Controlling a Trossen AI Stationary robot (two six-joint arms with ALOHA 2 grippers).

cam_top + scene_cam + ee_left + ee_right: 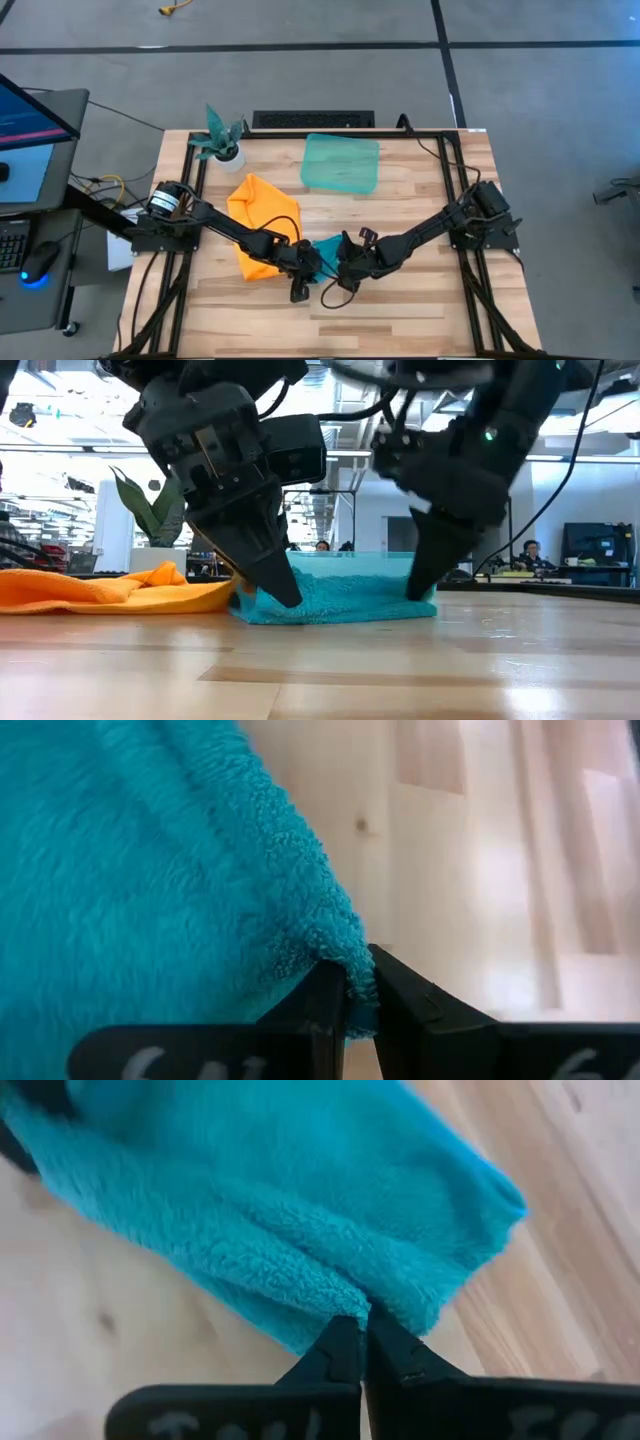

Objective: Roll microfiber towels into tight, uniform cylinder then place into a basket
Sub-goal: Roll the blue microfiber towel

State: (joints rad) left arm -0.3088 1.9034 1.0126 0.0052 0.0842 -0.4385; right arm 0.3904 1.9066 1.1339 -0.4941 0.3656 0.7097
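The turquoise towel [335, 598] lies as a low folded bundle on the wooden table, between my two grippers. My left gripper [305, 268] is shut on its left end and also shows in the low view [278, 588]. My right gripper [343, 272] is shut on its right end, seen again in the low view [422, 582]. The orange towel [262, 225] lies crumpled on the table just left of the turquoise one. The teal-green basket [340, 163] stands behind them, toward the far edge. My left gripper pinches the turquoise towel's hemmed edge [350, 960] between its two fingers, at a corner of the bundle. The fingers slant down from the table's left. The towel rests on the table. My right gripper pinches a raised fold of the towel [352, 1298] between its two fingers, near the bundle's near edge. The fingers slant steeply down from the right. The rest of the towel lies on the table beyond the fingertips.
A small white pot with a teal plant [222, 142] stands at the table's far left corner. Bare wood [330, 320] runs along the near edge in front of the grippers. A desk with a monitor [30, 120] stands off the table's left side.
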